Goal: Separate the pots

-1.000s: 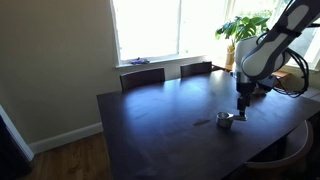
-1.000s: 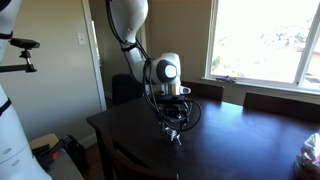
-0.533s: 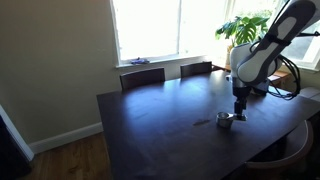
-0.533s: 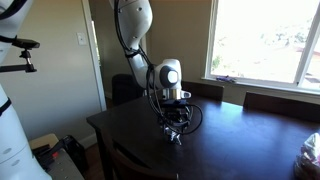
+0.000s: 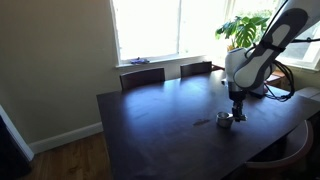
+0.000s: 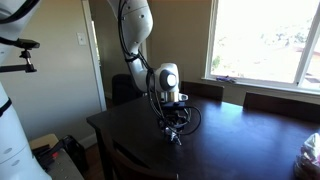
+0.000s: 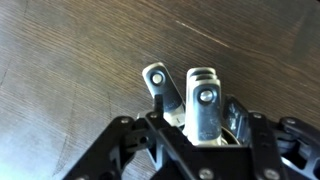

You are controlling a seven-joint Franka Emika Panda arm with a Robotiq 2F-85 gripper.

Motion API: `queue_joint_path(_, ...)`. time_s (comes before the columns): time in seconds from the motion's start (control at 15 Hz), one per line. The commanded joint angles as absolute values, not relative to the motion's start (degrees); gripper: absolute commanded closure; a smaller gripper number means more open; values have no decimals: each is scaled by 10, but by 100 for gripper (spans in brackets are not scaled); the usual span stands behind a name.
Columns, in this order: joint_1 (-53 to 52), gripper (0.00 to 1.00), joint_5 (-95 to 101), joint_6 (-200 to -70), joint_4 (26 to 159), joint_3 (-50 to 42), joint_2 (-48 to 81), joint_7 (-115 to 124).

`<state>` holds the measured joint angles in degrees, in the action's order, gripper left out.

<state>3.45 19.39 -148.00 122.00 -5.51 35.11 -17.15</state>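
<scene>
Grasp step: gripper (image 5: 238, 112) at 3 o'clock of the pots (image 5: 225, 119); grip cannot be told. Next: clamp one handle (image 7: 203, 95), lift.

A dark wooden table (image 5: 150, 125) is lit by daylight from a wide window (image 5: 165, 28). Two dark chairs (image 5: 142, 78) are pushed in at its window side. A leafy plant (image 5: 243, 28) is set near the glass. Beige walls (image 5: 55, 60), a white baseboard (image 5: 65, 137) and a wooden floor (image 5: 70, 160) are shown.
</scene>
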Motion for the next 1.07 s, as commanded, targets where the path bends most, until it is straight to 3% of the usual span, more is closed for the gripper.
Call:
queue_joint_path(0.0, 27, 66, 220, -1491, 1234, -61, 335, -170)
queue_joint_path(0.27, 31, 91, 222, -1485, 1234, -56, 334, -178)
queue_joint_path(1.0, 44, 87, 209, -1486, 1262, -47, 282, -191)
